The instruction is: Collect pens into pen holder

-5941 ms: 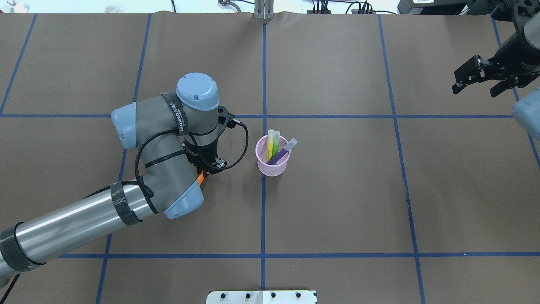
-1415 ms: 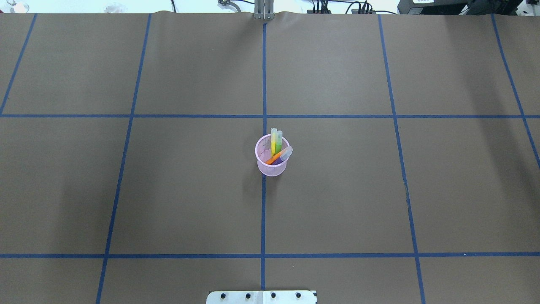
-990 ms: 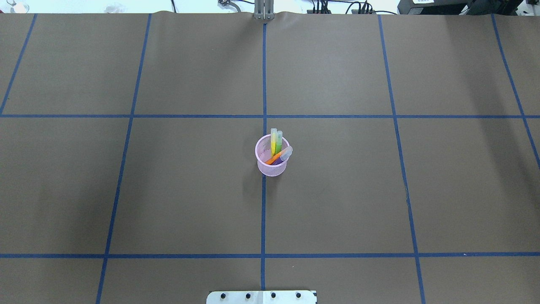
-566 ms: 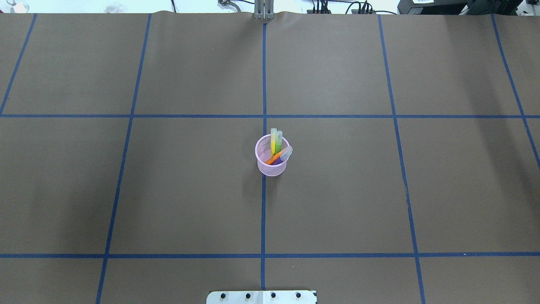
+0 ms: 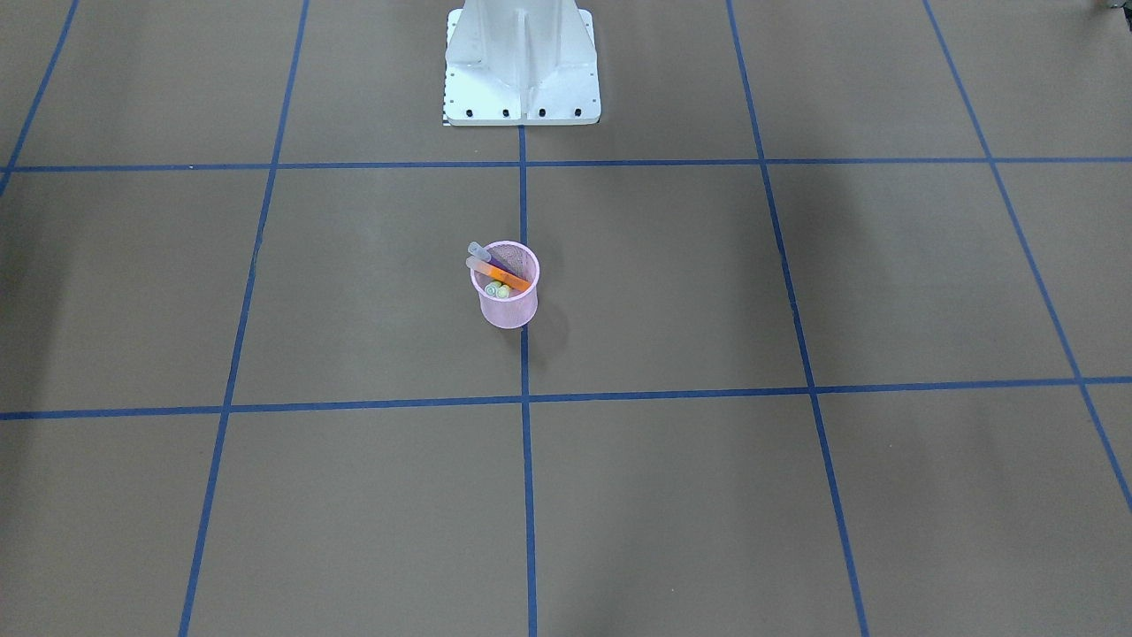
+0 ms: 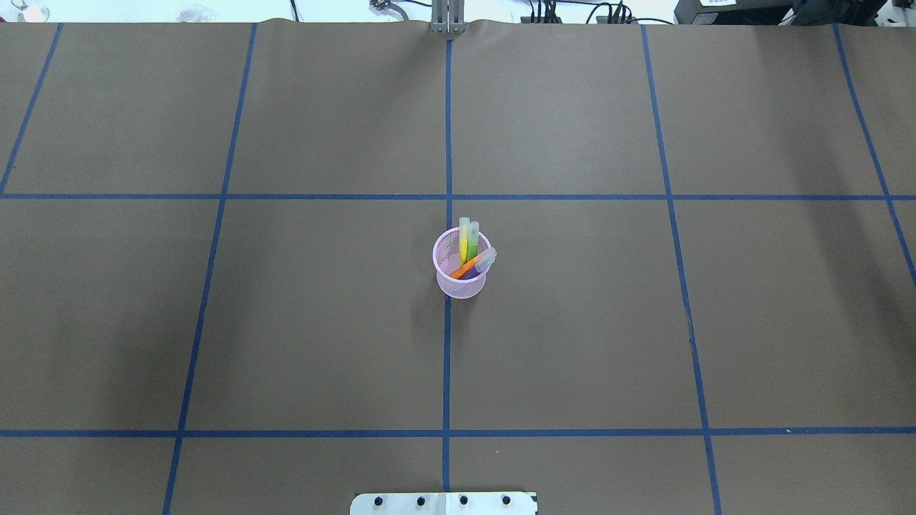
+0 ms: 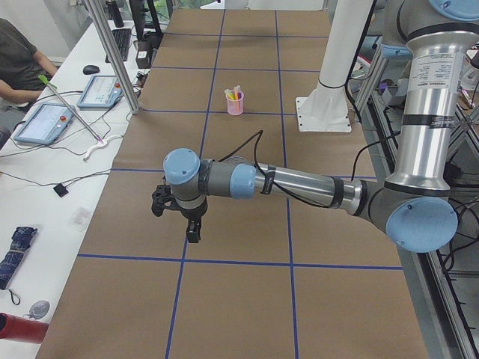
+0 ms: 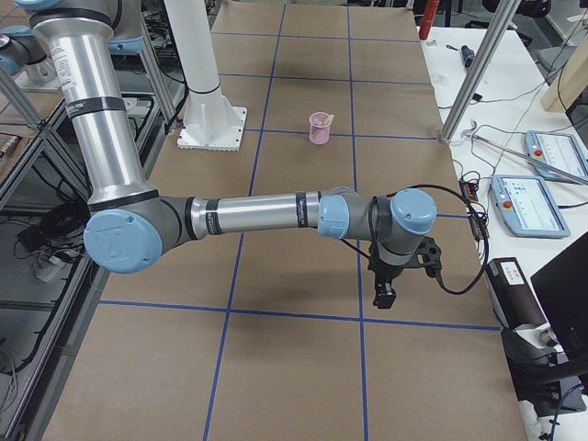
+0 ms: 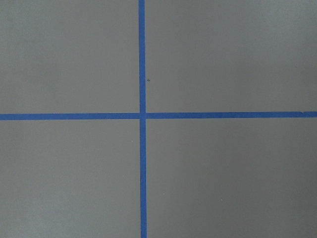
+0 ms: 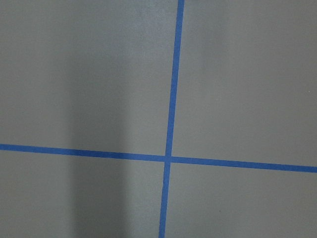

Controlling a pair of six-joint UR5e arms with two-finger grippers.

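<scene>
- The table (image 6: 286,322), covered with brown paper and blue tape lines, fills the overhead view.
- The left arm (image 7: 299,183) stretches low across the middle of the exterior left view. The right arm (image 8: 257,213) does the same in the exterior right view.
- The left gripper (image 7: 179,221) and the right gripper (image 8: 400,276) point down over the paper, well apart from the holder. I cannot tell how far they are open, but they hold nothing.
- The pen holder (image 6: 461,282) stands upright at the centre of the overhead view, on a vertical blue line.
- The 4 pens are inside it. The yellow pen (image 6: 464,247) and the green pen (image 6: 473,239) lean toward the top of the frame. The orange pen (image 6: 465,268) and the purple pen (image 6: 474,272) lean to the right.
</scene>
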